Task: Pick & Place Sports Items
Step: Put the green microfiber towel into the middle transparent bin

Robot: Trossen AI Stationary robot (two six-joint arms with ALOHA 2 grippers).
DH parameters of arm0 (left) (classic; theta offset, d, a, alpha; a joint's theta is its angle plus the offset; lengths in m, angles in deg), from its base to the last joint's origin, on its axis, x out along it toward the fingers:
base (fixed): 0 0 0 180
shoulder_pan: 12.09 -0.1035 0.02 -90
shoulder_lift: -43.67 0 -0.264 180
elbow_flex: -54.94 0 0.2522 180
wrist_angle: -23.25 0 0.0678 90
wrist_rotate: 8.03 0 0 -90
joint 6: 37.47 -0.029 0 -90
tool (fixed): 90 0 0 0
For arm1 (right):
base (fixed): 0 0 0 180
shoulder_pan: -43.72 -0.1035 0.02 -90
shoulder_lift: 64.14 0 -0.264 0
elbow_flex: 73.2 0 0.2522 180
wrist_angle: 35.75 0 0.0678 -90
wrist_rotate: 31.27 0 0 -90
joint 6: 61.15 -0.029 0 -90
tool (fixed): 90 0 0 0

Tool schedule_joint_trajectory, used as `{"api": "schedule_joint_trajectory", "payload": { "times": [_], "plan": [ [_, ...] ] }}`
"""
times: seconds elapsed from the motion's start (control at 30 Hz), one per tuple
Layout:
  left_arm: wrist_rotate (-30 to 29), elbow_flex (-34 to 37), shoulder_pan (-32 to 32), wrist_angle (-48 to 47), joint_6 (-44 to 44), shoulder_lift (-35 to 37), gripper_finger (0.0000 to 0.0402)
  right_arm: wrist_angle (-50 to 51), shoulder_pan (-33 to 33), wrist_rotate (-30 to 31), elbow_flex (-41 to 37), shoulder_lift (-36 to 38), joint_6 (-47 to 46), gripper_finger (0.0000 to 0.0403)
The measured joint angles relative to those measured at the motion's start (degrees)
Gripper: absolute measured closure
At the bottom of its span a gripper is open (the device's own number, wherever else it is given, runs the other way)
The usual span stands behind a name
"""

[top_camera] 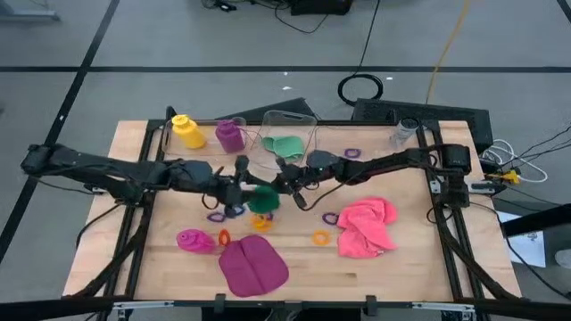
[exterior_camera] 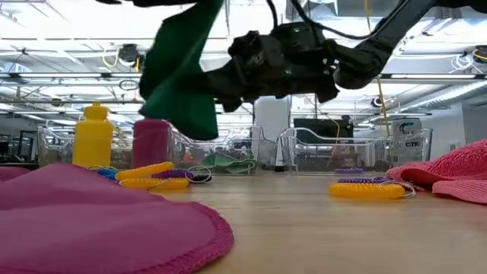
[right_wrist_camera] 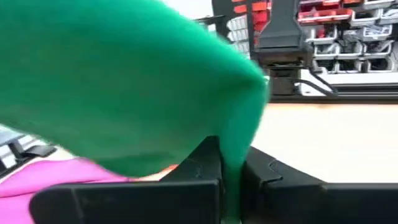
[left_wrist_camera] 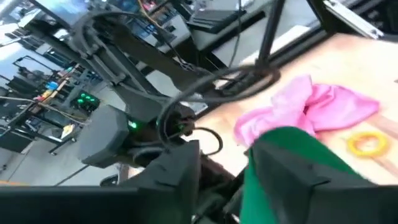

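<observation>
A dark green cloth hangs above the table's middle, clear of the wood in the low view. My right gripper reaches in from the right and is shut on it. My left gripper faces it from the left, close by, with its fingers apart. On the table lie a pink cloth, a magenta cloth, a magenta bottle on its side and several small rings. Yellow and purple bottles stand at the far left. My left gripper has the green cloth lying over one finger; nothing shows between its two fingers. My right gripper pinches a fold of the green cloth between its two fingers, coming level from the table's right. The rest of the cloth bulges and hangs beyond the fingers, lifted clear of the table.
Clear plastic bins stand along the far edge, one with a light green cloth in it. Rings lie right under the two grippers. Bare wood shows along the near right.
</observation>
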Motion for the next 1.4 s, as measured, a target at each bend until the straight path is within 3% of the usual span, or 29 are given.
{"api": "schedule_joint_trajectory", "payload": {
  "times": [0.27, 0.47, 0.67, 0.83, 1.1, 1.4],
  "plan": [
    [-0.1, 0.0, 0.42, -0.01, 4.0, 4.4, 0.0195, -0.02, 1.41, 0.0, 0.0, 0.0, 1.13, 0.0403],
    [-0.46, 0.0, -1.93, -5.12, 12.58, 6.3, 0.017, -1.53, 1.88, 1.55, 0.0, 0.32, 3.34, 0.0403],
    [9.28, 0.0, -5.97, -9.72, 17.48, 3.09, 0.0167, -0.44, 0.94, 4.25, 0.04, 3.35, 8.49, 0.0403],
    [10.26, 0.02, -8.63, -12.23, 19.93, 0.61, 0.0167, 3.06, -0.31, 4.61, 0.04, 7.54, 13.0, 0.0403],
    [11.4, 0.02, -12.21, -12.34, 21.8, -1.08, 0.0167, 8.98, -3.15, 10.37, -0.02, 11.68, 20.11, 0.0403],
    [21.36, 0.02, -15.88, -13.47, 25.76, -1.06, 0.0167, 9.09, -4.73, 15.33, -0.02, 11.61, 23.52, 0.0403]
  ]
}}
